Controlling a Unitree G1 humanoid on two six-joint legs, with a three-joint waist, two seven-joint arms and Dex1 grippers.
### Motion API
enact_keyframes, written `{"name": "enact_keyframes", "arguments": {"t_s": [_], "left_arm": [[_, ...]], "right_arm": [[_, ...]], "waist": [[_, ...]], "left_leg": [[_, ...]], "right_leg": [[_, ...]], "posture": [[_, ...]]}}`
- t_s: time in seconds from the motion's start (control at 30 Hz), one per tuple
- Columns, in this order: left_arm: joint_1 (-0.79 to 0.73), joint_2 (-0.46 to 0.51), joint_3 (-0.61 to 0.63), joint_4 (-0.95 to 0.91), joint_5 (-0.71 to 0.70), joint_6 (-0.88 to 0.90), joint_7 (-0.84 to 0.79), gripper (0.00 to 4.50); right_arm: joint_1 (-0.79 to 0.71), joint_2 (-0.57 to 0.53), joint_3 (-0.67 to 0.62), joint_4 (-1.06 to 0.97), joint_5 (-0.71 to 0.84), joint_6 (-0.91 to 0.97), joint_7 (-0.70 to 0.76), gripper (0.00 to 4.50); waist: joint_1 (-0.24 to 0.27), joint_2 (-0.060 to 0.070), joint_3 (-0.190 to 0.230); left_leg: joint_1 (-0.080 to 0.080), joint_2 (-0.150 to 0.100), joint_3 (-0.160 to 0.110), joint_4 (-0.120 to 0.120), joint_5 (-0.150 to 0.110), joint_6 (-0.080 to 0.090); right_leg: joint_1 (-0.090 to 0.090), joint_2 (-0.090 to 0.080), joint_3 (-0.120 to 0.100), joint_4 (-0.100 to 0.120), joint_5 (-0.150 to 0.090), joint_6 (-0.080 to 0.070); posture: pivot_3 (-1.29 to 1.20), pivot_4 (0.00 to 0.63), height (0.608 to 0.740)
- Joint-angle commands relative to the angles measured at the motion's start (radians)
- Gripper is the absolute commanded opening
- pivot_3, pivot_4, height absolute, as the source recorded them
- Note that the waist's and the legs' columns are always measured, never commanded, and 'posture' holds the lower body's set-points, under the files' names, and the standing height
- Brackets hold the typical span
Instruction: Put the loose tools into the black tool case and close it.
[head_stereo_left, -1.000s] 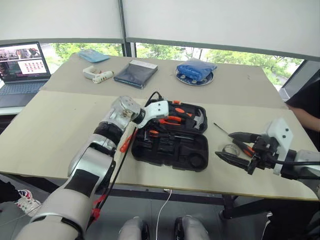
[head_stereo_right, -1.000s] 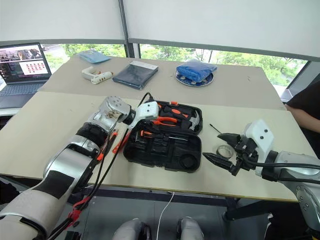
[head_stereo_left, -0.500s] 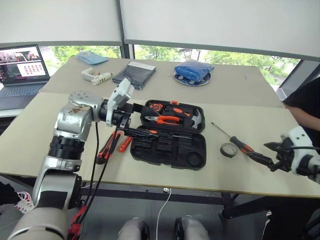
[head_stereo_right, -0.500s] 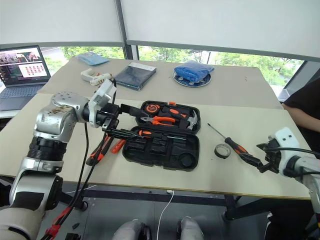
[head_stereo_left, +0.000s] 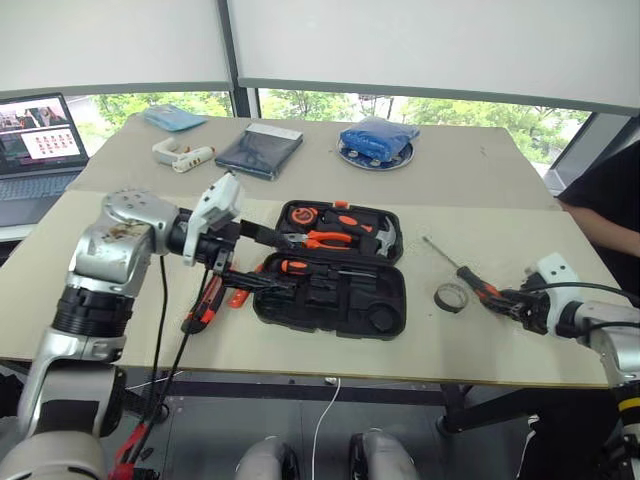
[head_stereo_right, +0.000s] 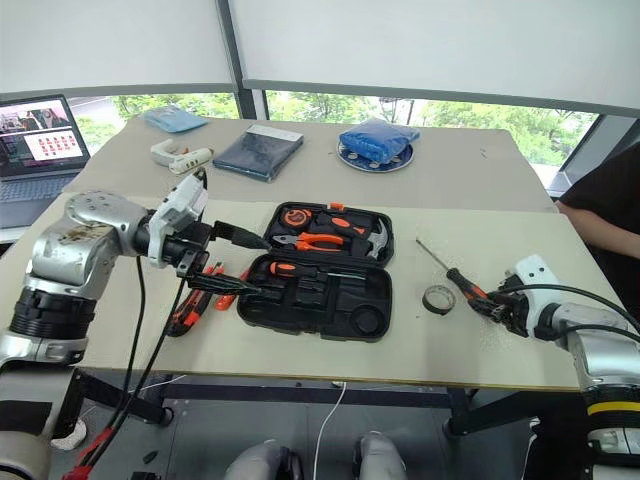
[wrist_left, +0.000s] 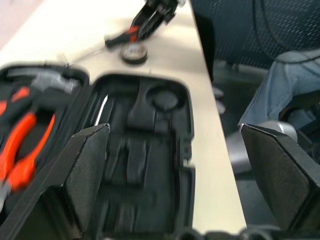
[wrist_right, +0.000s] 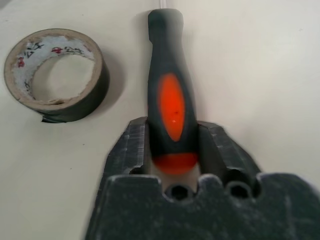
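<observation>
The right gripper (wrist_right: 172, 145) is pinched on the butt of a screwdriver (wrist_right: 169, 90) lying on the table (head_stereo_left: 560, 210), with the tape roll (wrist_right: 56, 75) just beside its handle. The left gripper (head_stereo_left: 262, 258) is spread wide and holds nothing, hovering at the left end of the open case (head_stereo_left: 330, 300). The knife (head_stereo_left: 203, 303) lies on the table just below it.
</observation>
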Motion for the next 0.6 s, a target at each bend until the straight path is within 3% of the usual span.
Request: {"name": "enact_keyframes", "arguments": {"t_s": [0.03, 0.17, 0.33, 0.47, 0.6], "left_arm": [[0.05, 0.068, 0.039, -0.062, -0.018, 0.001, 0.011, 4.5], [0.093, 0.126, 0.066, -0.113, -0.05, 0.04, 0.02, 4.5], [0.131, 0.16, 0.074, -0.154, -0.062, 0.043, 0.041, 4.5], [0.143, 0.163, 0.078, -0.173, -0.066, 0.042, 0.069, 4.5], [0.156, 0.174, 0.086, -0.179, -0.069, 0.036, 0.082, 4.5]], "right_arm": [[-0.099, -0.05, -0.023, -0.072, 0.038, -0.004, 0.089, 0.97], [-0.229, -0.021, 0.054, -0.195, 0.071, 0.053, 0.186, 0.97], [-0.349, 0.083, 0.274, -0.308, 0.017, 0.067, 0.287, 0.97], [-0.389, 0.123, 0.413, -0.267, -0.106, -0.034, 0.315, 0.97], [-0.412, 0.139, 0.455, -0.181, -0.19, -0.112, 0.287, 0.97]], "waist": [[-0.002, 0.002, 0.001], [-0.013, 0.007, 0.004], [-0.011, 0.006, 0.004], [0.008, 0.007, 0.004], [0.016, 0.007, 0.005]], "left_leg": [[0.0, 0.0, 0.0, 0.0, 0.0, 0.0], [0.0, 0.0, 0.001, -0.001, 0.0, 0.0], [0.001, 0.003, -0.001, -0.004, 0.002, -0.004], [-0.001, 0.002, -0.001, -0.004, 0.003, -0.005], [-0.004, -0.002, 0.0, -0.003, 0.002, -0.003]], "right_leg": [[0.0, 0.0, 0.0, 0.0, 0.0, 0.0], [-0.002, 0.0, 0.001, 0.0, 0.0, 0.0], [-0.001, 0.002, 0.001, 0.001, -0.002, -0.003], [-0.003, 0.002, -0.001, 0.001, -0.002, -0.005], [-0.004, 0.0, -0.002, 0.0, -0.002, -0.003]], "posture": [[0.0, 0.15, 0.718], [0.0, 0.15, 0.718], [0.0, 0.15, 0.718], [0.0, 0.15, 0.718], [0.0, 0.15, 0.718]]}}
